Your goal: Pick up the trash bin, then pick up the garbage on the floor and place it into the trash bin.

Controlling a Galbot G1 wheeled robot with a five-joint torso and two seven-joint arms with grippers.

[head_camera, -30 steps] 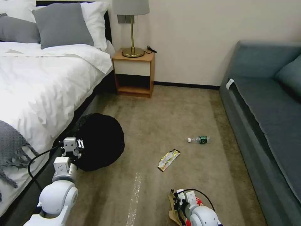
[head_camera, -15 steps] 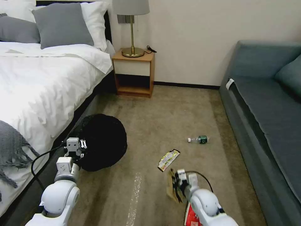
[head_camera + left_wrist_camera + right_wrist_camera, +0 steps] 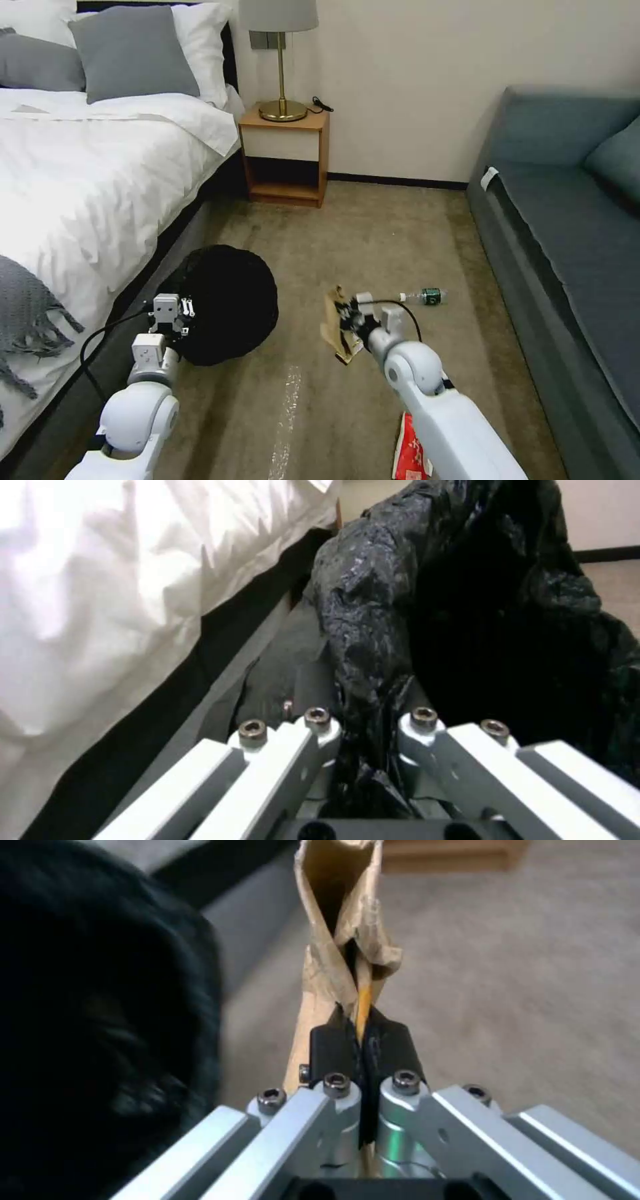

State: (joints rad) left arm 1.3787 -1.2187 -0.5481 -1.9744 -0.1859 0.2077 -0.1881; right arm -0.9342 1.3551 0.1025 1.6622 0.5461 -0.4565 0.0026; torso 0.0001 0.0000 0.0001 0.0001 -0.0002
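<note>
L gripper (image 3: pixel 172 319) clamped on rim of round black trash bin w/ crinkled black plastic liner (image 3: pixel 230 303), mouth held open beside bed | R gripper (image 3: pixel 360 1040) pinched shut on crumpled brown paper bag (image 3: pixel 340 947) — lifted off beige carpet floor (image 3: pixel 373 227), near bin for drop-in

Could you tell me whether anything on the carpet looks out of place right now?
Yes: a small clear bottle with a green label lies on its side on the beige carpet, and a red-and-white packet lies near the right arm.
</note>
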